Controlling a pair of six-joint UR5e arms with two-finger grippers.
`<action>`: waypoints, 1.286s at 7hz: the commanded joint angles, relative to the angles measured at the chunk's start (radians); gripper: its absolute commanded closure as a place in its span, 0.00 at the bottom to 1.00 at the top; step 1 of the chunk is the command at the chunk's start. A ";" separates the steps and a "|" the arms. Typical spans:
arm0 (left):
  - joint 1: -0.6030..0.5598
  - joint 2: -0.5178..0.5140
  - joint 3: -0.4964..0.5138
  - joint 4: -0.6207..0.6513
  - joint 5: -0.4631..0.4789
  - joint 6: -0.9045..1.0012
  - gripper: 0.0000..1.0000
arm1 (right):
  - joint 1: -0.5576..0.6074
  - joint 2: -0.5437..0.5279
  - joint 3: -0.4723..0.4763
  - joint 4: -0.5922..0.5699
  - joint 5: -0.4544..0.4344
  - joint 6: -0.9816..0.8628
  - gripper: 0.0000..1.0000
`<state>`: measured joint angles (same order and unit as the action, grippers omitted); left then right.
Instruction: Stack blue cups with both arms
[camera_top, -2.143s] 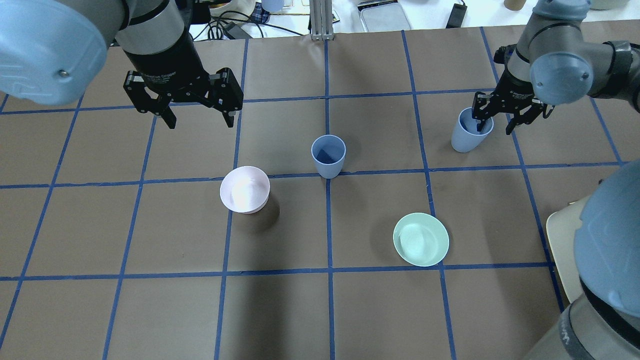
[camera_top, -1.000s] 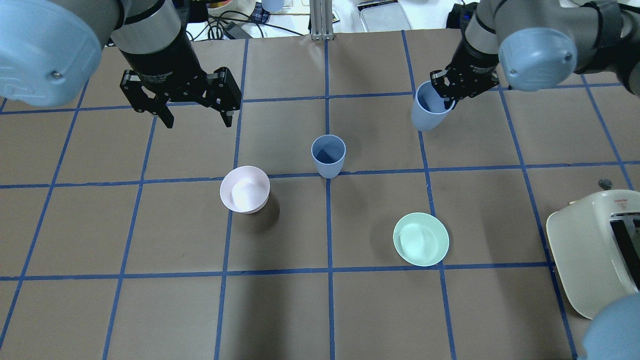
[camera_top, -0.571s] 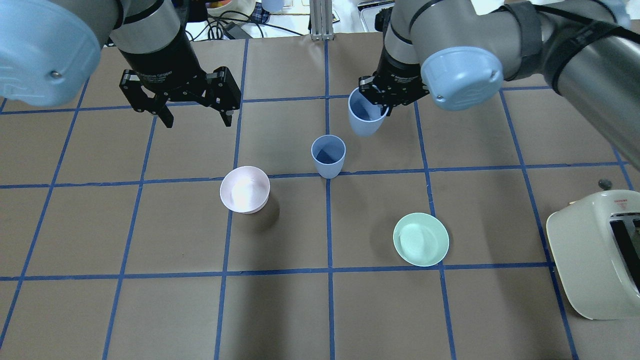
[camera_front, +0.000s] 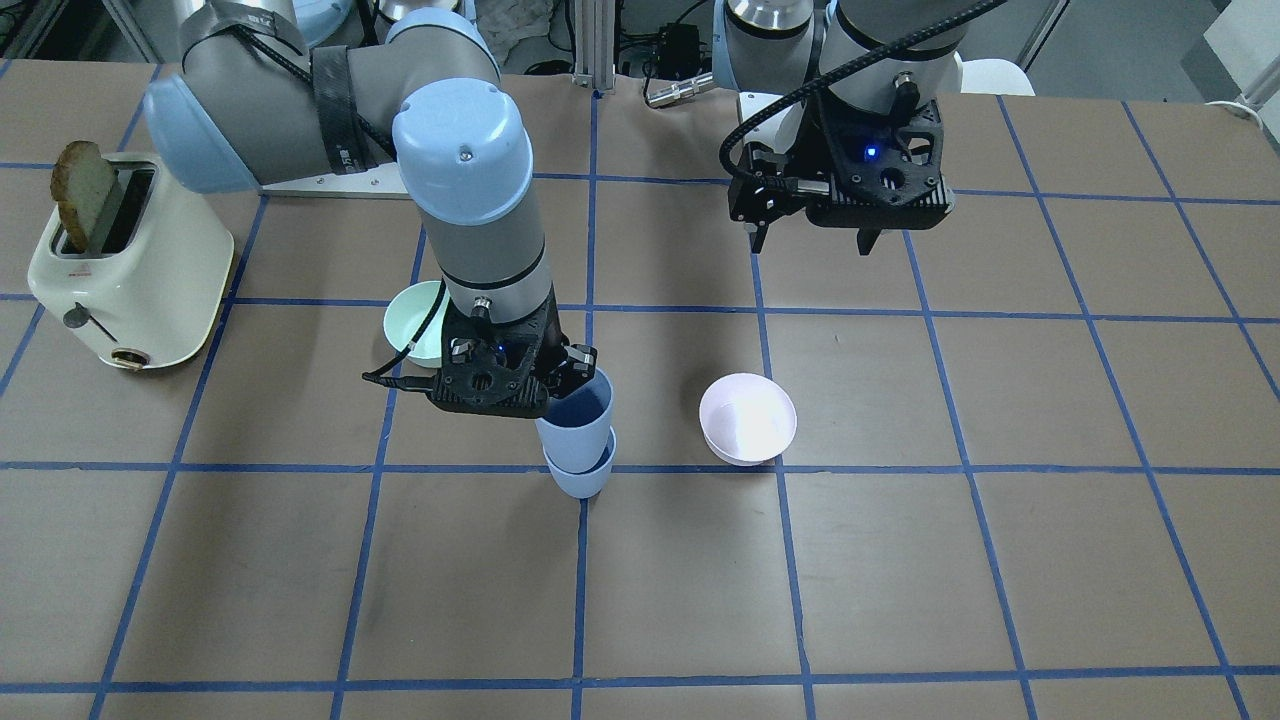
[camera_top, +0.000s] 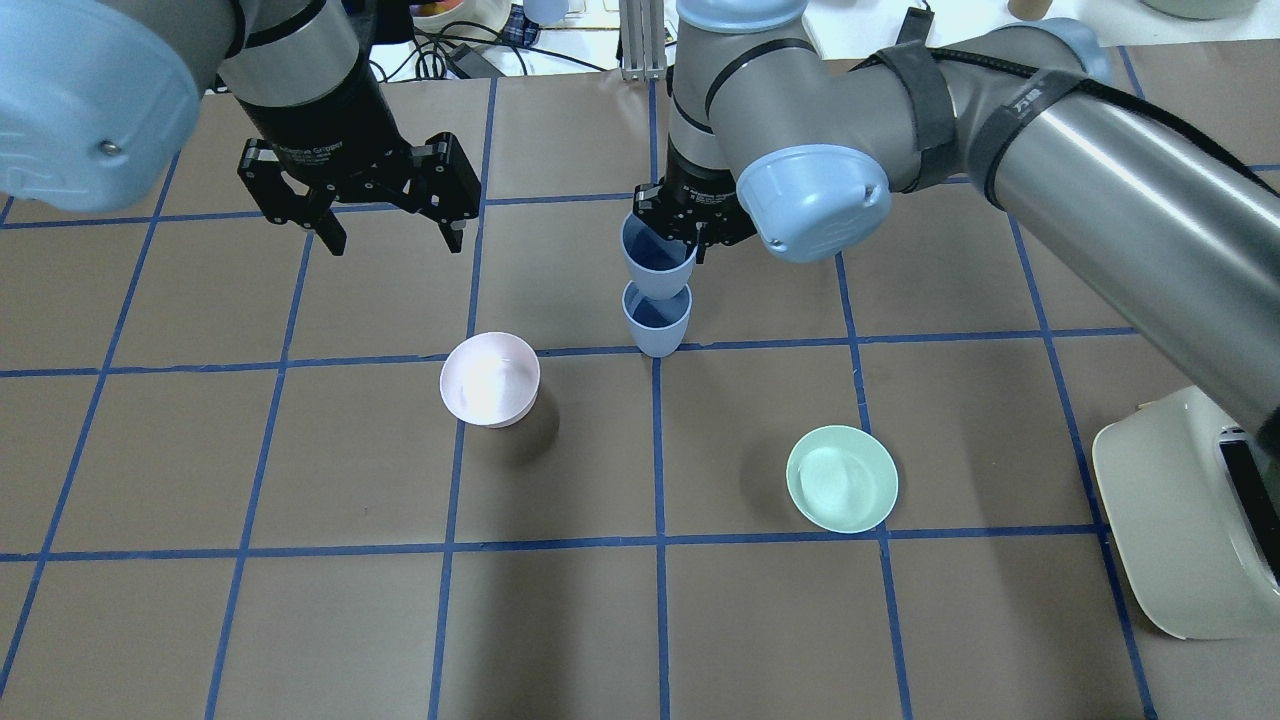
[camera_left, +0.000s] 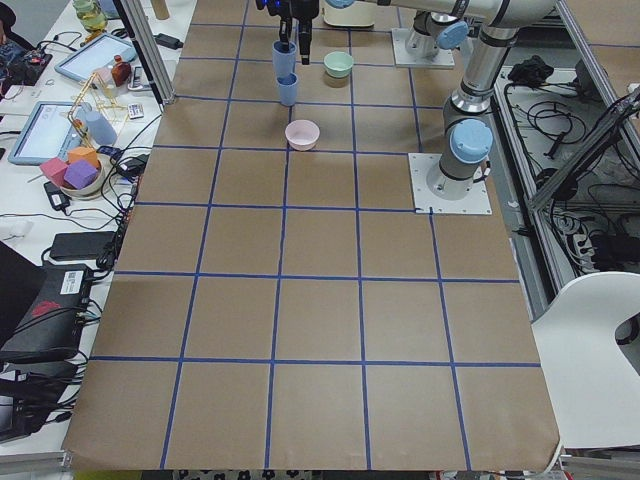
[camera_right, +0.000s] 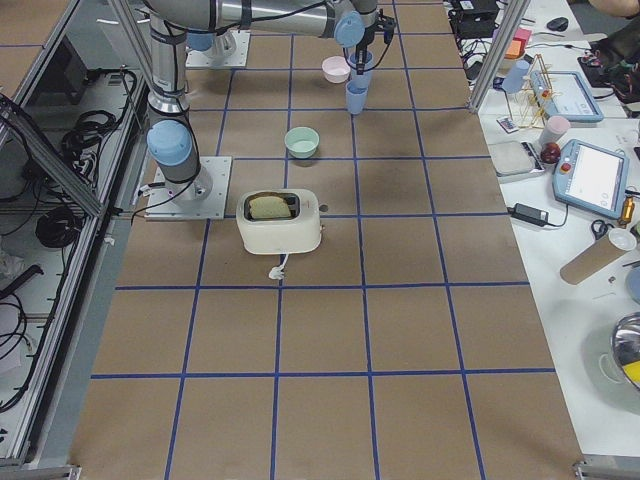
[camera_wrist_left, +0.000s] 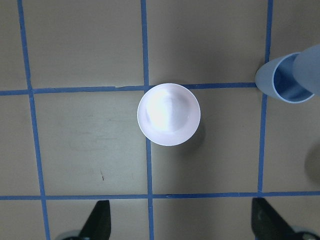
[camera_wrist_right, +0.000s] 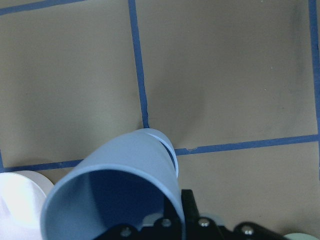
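— Brown gridded table (camera_top: 300, 450), centre: how's it pointing?
— My held cup (camera_top: 657, 255), pale blue, mouth up, slightly tilted, base at the standing cup (camera_top: 656, 322). My right gripper (camera_top: 690, 243) clamps its rim; my left gripper (camera_top: 400, 244) is spread wide.

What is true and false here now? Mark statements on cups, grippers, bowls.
The right gripper is shut on the upper cup. True.
The upper cup hangs right over the lower cup. True.
The left gripper grips the pink bowl. False: it is open and empty; the pink bowl sits on the table.
The mint-green bowl has a cup in it. False: it is empty.
The toaster holds a slice of bread. True.
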<state>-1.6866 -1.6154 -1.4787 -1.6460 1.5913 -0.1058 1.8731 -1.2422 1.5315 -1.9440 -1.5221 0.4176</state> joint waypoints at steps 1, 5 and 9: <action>0.001 0.000 0.002 0.000 -0.001 0.000 0.00 | 0.008 0.013 -0.001 0.003 -0.001 -0.003 0.97; 0.001 0.000 0.002 0.002 -0.001 0.000 0.00 | 0.008 0.039 0.021 -0.009 0.014 -0.002 0.74; 0.001 0.002 0.002 0.000 0.001 0.000 0.00 | -0.070 0.006 -0.022 0.011 -0.003 -0.052 0.18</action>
<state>-1.6866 -1.6138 -1.4772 -1.6459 1.5924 -0.1058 1.8477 -1.2140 1.5371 -1.9481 -1.5217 0.3927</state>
